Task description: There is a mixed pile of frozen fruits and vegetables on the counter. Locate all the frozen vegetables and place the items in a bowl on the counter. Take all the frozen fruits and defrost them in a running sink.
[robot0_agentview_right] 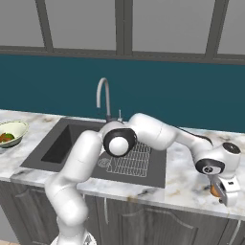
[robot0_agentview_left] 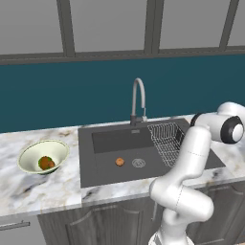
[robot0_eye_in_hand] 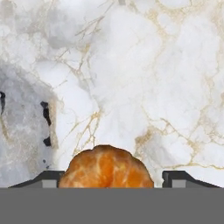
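My gripper (robot0_agentview_right: 221,193) is low over the white marble counter (robot0_agentview_right: 184,184), to the right of the sink (robot0_agentview_right: 57,143). In the hand view the gripper (robot0_eye_in_hand: 113,179) stands open, one dark fingertip (robot0_eye_in_hand: 49,178) on each side of a round orange frozen fruit (robot0_eye_in_hand: 106,168) that lies on the marble; a thin gap shows on the right. From the right base view the same orange piece (robot0_agentview_right: 214,190) peeks out beside the hand. A second orange fruit (robot0_agentview_left: 119,162) lies in the dark sink (robot0_agentview_left: 105,174) beside the drain. The bowl (robot0_agentview_left: 29,154) on the left counter holds green and brown-orange vegetables (robot0_agentview_left: 46,163).
A curved silver faucet (robot0_agentview_left: 138,99) stands behind the basin and a wire rack (robot0_agentview_left: 167,139) sits in its right part. No water stream is visible. The counter's front edge runs close to the gripper. My arm's elbow hangs over the sink's right side.
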